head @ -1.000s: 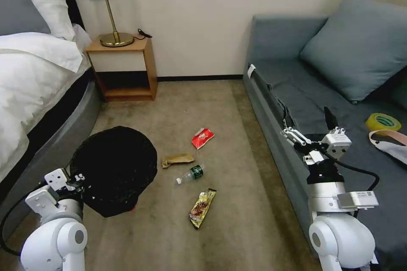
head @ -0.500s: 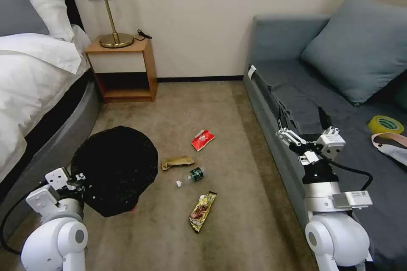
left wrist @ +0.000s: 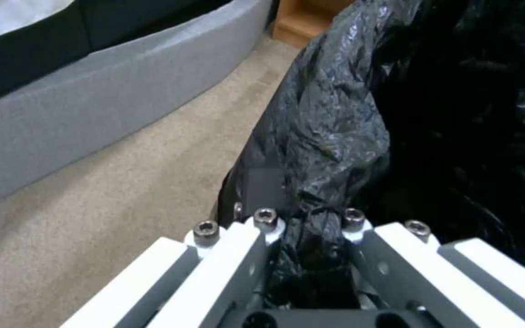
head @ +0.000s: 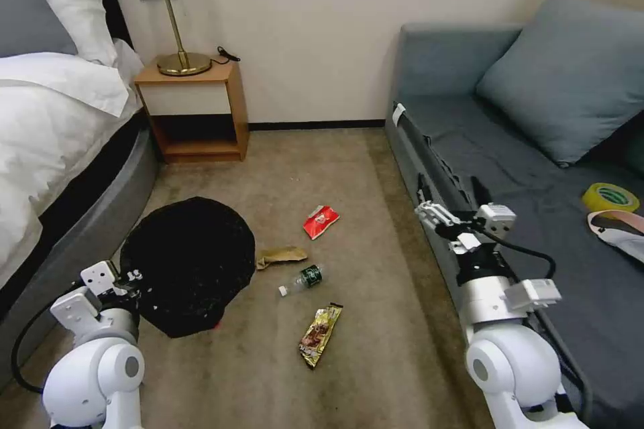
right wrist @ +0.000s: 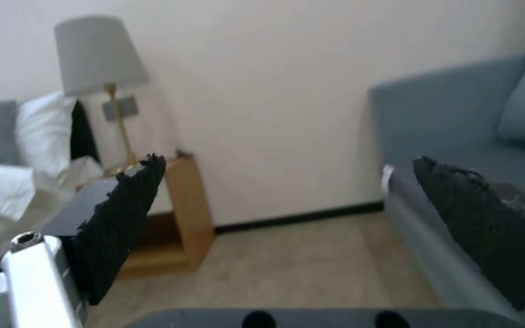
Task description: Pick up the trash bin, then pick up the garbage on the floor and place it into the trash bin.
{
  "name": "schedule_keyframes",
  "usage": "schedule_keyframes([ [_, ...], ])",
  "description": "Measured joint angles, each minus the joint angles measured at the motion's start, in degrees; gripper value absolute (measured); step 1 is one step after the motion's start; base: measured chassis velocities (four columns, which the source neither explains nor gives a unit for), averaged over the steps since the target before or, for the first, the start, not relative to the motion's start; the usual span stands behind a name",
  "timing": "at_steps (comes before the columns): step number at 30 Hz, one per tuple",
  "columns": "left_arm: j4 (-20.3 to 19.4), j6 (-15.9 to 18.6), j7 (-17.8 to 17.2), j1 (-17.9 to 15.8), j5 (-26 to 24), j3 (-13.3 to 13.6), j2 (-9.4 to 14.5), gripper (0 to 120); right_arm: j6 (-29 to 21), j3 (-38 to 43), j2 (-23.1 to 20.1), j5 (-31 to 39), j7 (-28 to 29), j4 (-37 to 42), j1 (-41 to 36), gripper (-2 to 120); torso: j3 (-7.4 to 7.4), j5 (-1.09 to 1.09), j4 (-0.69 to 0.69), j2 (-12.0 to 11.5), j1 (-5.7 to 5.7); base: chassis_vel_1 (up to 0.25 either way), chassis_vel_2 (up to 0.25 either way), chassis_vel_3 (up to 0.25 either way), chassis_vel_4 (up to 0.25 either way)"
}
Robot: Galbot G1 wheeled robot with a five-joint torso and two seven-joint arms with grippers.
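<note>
At the near left, the left hand (head: 127, 279) is clenched on the rim of the small round trash bin lined with crinkly black plastic (head: 191, 265); the left wrist view shows the bag bunched between its closed fingers (left wrist: 265, 255). The bin sits just beside that hand, between the bed and the litter. To its right on the carpet lie the crumpled brown paper bag (head: 282, 256), closest to the bin, then the small clear green-labelled bottle (head: 302, 279), the crinkled gold-and-dark wrapper (head: 320, 333) nearest the robot with its long axis running near-to-far, and the red snack packet (head: 320, 220) farthest off. All four lie to the left of the right hand (head: 456, 211), which hangs raised by the grey sofa's front edge, released, fingers (right wrist: 123, 223) spread apart and pointing at the far wall. That free arm looks like the one to gather the pieces.
</note>
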Motion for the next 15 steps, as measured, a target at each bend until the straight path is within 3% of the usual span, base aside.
schedule_keyframes([
  [11, 0.0, -0.2, 0.5, 0.3, 1.0, 0.1, 1.0, 3, -6.7, -9.1, -5.8, 9.5, 8.5, -4.1, 6.6, 100, 0.0, 0.0, 0.0, 0.0, 0.0, 0.0, 0.0, 0.0, 0.0],
  [15, -0.4, -0.3, 0.6, 0.7, 1.2, 0.2, 1.2, 3, -11.9, -14.9, -8.0, 17.6, 14.9, -7.0, 11.4, 100, 0.0, 0.0, 0.0, 0.0, 0.0, 0.0, 0.0, 0.0, 0.0],
])
